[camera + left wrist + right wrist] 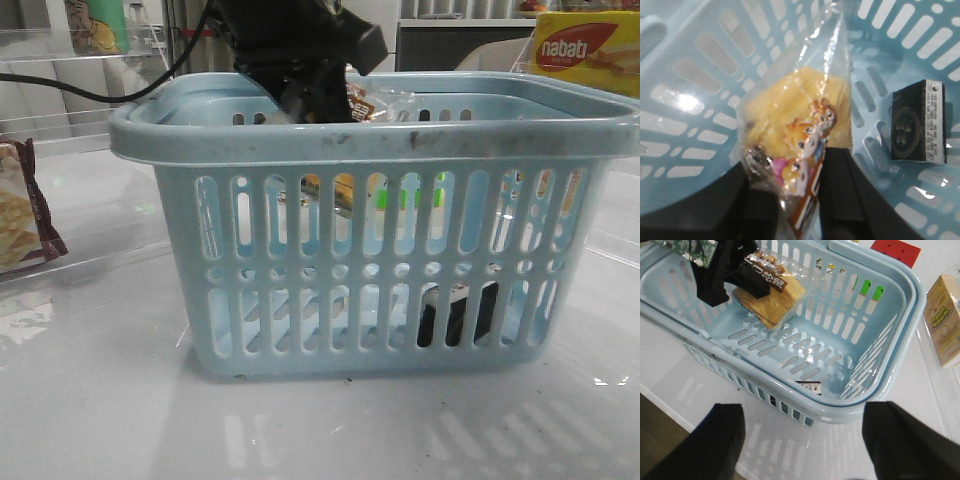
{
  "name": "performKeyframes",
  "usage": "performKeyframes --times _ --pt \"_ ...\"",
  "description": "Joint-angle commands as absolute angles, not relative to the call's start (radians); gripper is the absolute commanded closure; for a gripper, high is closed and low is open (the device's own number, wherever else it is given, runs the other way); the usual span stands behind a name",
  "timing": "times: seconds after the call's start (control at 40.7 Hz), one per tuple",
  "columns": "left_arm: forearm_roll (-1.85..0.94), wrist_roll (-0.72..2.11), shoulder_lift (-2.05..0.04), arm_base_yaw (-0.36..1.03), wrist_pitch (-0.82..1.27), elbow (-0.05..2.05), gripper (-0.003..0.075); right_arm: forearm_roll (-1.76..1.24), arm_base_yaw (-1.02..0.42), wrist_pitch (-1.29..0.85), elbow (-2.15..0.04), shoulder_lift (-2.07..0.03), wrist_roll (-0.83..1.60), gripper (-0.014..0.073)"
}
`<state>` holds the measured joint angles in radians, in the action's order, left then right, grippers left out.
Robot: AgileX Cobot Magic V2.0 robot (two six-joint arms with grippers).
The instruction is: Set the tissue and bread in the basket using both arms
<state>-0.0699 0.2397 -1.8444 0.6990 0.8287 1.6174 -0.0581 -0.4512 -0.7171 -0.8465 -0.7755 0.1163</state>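
One item left: left gripper (797, 200) is pinching the bread (800, 125) inside the basket (380, 135), upper-centre of frame, tissue (918, 121) already down. Lower before releasing, keeping off the tissue; right gripper (802, 440) is gaping wide, holding nothing.

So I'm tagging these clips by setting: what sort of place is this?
Probably a mock shop or test bench: a glossy white table, a yellow nabati box on a clear shelf behind, a snack bag at the left, and a blue basket like a shopping basket.

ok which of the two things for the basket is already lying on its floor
The tissue, the small black packet, lies on the basket floor. The bread hangs above it, pinched by the left gripper.
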Motion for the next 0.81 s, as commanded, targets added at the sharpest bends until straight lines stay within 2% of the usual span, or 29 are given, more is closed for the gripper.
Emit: performKeyframes --times 0.0,0.246,0.492,0.787 --pt "-0.101 0.241 -1.790 0.706 0.766 1.651 0.0354 -0.052 -0.451 -0.649 -0.874 -0.769 0.123 0.0002" --pt "-0.103 0.241 -1.742 0.706 0.795 1.673 0.0349 -0.052 -0.451 -0.649 -0.874 -0.769 0.123 0.0002" --pt "-0.103 0.241 -1.555 0.704 0.875 1.656 0.0349 -0.052 -0.451 -0.649 -0.874 -0.769 0.123 0.0002" --pt "-0.108 0.234 -1.230 0.704 0.821 1.392 0.0349 -0.052 -0.451 -0.649 -0.874 -0.769 0.123 0.0002"
